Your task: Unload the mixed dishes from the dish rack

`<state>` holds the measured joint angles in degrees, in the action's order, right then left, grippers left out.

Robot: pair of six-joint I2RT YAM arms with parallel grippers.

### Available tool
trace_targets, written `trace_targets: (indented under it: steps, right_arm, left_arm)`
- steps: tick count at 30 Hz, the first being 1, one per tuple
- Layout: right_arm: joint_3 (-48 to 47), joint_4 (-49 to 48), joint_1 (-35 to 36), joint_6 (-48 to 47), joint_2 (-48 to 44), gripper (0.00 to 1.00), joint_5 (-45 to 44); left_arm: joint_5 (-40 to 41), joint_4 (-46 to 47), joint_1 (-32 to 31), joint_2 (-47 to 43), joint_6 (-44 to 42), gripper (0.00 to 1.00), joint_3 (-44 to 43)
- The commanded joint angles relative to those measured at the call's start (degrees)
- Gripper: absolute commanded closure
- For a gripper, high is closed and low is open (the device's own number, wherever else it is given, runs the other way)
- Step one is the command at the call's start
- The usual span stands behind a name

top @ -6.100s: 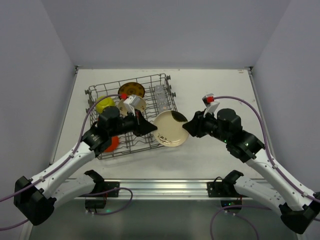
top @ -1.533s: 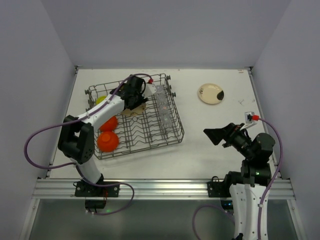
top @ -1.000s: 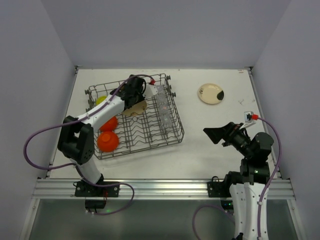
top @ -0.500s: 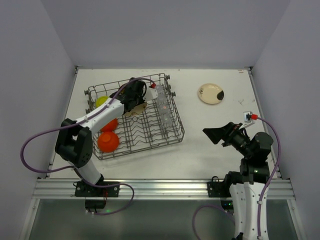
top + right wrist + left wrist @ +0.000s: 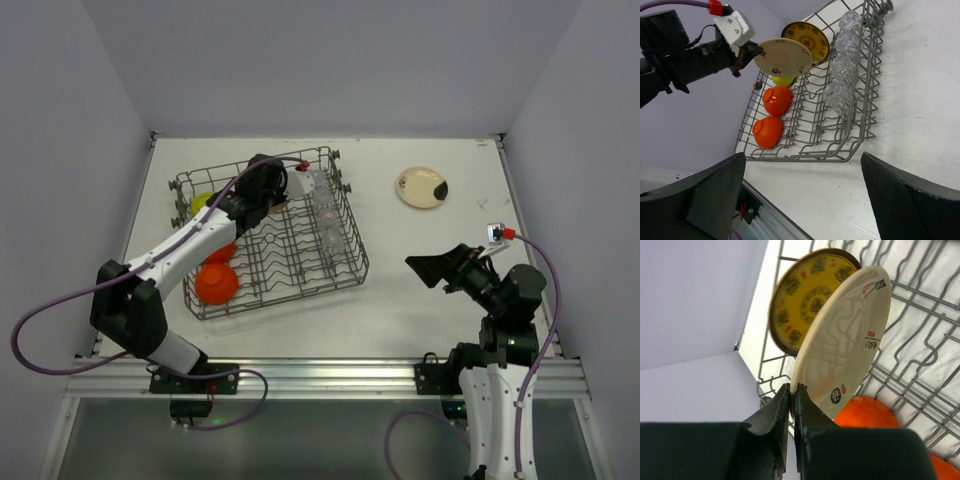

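We see our left gripper (image 5: 792,395) pinching the rim of a cream plate (image 5: 845,340), gold patterned plate (image 5: 800,300) behind, orange bowl (image 5: 865,412) beneath, over the wire rack (image 5: 920,360)

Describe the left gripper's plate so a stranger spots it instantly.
Find the grey wire dish rack. At its far end the left gripper pinches a cream plate by its rim. Unlike the brown-gold plate behind it, it is pale with tiny marks.

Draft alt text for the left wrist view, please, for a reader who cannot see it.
The left gripper pinches the rim of a cream plate, holding it on edge over the dish rack. A brown-gold patterned plate shows behind it, and an orange bowl lies below in the rack.
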<state>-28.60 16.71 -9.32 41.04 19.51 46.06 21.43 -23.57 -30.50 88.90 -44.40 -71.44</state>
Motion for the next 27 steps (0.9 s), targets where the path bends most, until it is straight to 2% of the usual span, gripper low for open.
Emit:
trace_targets:
  steps: [1, 5, 8, 9, 10, 11, 12, 13, 14, 16, 17, 19, 20, 21, 22, 23, 24, 27]
  right_arm:
    - [0.39, -2.82, 0.18, 1.41, 0.79, 0.01, 1.13]
    - [0.74, -4.31, 0.09, 2.12, 1.15, 0.01, 0.87]
    - [0.74, -5.89, 0.18, 2.82, 1.85, 0.01, -0.97]
    - [0.91, -7.20, 0.18, 3.17, 2.11, 0.01, -1.15]
    - [1.26, -11.05, 0.18, 4.48, 2.81, 0.01, -0.02]
    - [2.14, -13.52, 0.18, 5.62, 3.34, 0.01, 1.30]
    - [2.58, -16.33, 0.18, 8.33, 4.04, 0.01, 2.70]
    - [3.19, -23.84, 0.18, 10.19, 5.79, 0.01, 6.28]
    - [4.85, -27.74, 0.18, 12.55, 6.94, 0.01, 7.89]
    - [5.75, -34.61, 0.62, 16.79, 9.48, 0.02, 8.96]
    - [4.62, -33.33, 1.49, 16.45, 11.93, 0.03, 6.87]
    - [1.20, -25.55, 7.36, 9.44, 14.58, 0.04, 1.60]
    - [-2.74, -23.67, 10.96, 6.89, 17.47, 0.04, -4.00]
    - [-4.43, -22.35, 17.43, 3.04, 18.80, 0.05, -6.49]
    - [-7.14, -20.59, 20.11, 1.61, 19.94, 0.06, -9.12]
    - [-8.04, -20.23, 22.48, 0.37, 21.52, 0.06, -14.02]
    - [-8.66, -20.40, 25.81, -1.55, 22.06, 0.08, -15.72]
    - [-11.91, -19.00, 29.87, -6.99, 25.38, 0.11, -19.95]
  left_arm:
    - [3.36, 3.88, -0.70, -5.40, -1.22, 1.00, -1.50]
    - [3.44, 3.98, -0.70, -8.48, 6.85, 1.00, -3.53]
    - [0.82, 2.14, -0.61, -11.63, 19.58, 1.00, -5.81]
    - [0.37, 1.69, -0.52, -12.78, 27.45, 1.00, -6.16]
    - [-0.94, 1.43, -0.61, -15.49, 31.53, 1.00, -6.08]
    - [-4.00, 1.34, -0.52, -17.17, 35.05, 1.00, -5.47]
    - [-6.29, 1.77, -0.61, -19.19, 42.13, 1.00, -4.51]
    - [-9.10, 2.47, -0.44, -23.12, 45.51, 1.00, -1.80]
    - [-16.09, 4.05, -0.44, -25.07, 48.33, 1.00, -0.29]
    - [-21.40, 6.77, -0.52, -30.60, 57.03, 1.00, 6.00]
    - [-27.43, 9.83, -0.44, -32.02, 59.76, 1.00, 8.14]
    - [-32.92, 13.53, -0.52, -34.75, 69.15, 1.00, 15.32]
    - [-36.16, 17.12, -0.52, -35.37, 72.75, 1.00, 17.80]
    - [-38.37, 20.29, -0.52, -36.07, 79.58, 1.00, 20.96]
    - [-40.31, 27.28, -0.61, -37.21, 82.95, 1.00, 26.65]
    - [-41.81, 30.40, -0.70, -37.92, 85.77, 1.00, 29.40]
    - [-41.91, 32.60, -0.87, -38.62, 90.67, 1.00, 31.86]
    - [-39.72, 36.22, -0.96, -41.61, 96.94, 1.00, 38.46]
